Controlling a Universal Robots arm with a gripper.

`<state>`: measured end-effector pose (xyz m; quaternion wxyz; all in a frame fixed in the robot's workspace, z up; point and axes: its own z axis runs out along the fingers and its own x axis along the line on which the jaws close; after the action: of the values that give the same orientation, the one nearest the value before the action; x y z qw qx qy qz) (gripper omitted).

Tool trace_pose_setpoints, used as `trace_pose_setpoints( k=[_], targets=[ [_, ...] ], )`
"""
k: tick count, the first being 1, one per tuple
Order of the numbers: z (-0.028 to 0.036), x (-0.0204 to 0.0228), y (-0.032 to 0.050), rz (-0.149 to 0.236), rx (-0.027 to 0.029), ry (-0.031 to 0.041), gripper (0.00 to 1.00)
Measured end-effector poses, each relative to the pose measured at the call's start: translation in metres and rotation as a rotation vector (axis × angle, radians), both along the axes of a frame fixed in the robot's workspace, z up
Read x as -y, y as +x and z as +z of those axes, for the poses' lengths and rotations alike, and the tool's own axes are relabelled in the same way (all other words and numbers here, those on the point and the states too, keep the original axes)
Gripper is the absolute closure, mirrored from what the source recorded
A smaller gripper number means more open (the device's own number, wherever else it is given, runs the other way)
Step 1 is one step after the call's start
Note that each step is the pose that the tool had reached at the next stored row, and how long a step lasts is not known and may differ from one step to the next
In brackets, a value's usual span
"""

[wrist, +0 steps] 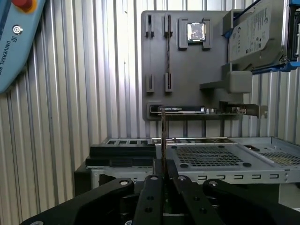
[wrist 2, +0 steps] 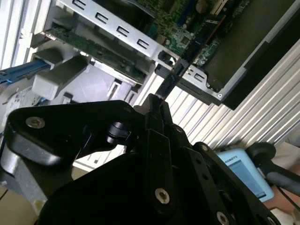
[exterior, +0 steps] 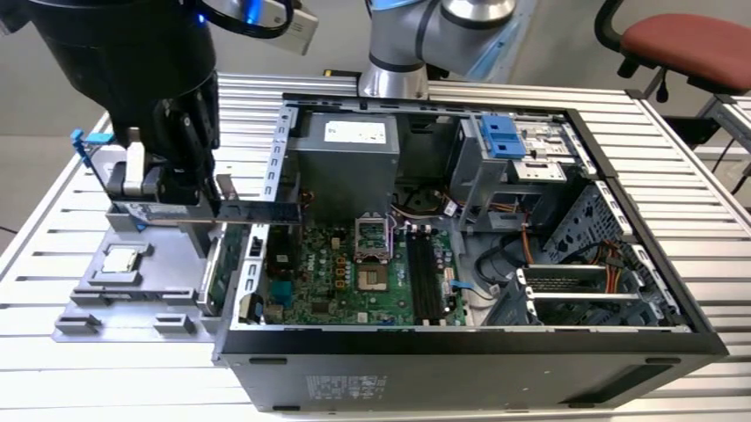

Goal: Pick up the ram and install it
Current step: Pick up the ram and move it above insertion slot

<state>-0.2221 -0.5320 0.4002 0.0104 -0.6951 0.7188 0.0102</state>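
Ribbed aluminium table (exterior: 47, 229), pale, long parallel slats; open black tower case (exterior: 470, 352) across the frame's middle and lower right, green motherboard (exterior: 352, 281) inside; flat grey moulded holder (exterior: 129, 303) at the exterior view's left, just beside the case; black gripper (exterior: 193, 200) above that holder, fingers pinched onto the ram (exterior: 264, 211); thin dark stick, standing on edge, jutting from the fingertips, far end at the case's slotted metal side wall.
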Motion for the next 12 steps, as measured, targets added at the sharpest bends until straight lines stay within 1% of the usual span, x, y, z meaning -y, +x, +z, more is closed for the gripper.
trace_pose_setpoints(
  k=[12],
  targets=[
    [0.0000, 0.0000, 0.0276, 0.000, 0.0000, 0.0000, 1.00]
  ],
)
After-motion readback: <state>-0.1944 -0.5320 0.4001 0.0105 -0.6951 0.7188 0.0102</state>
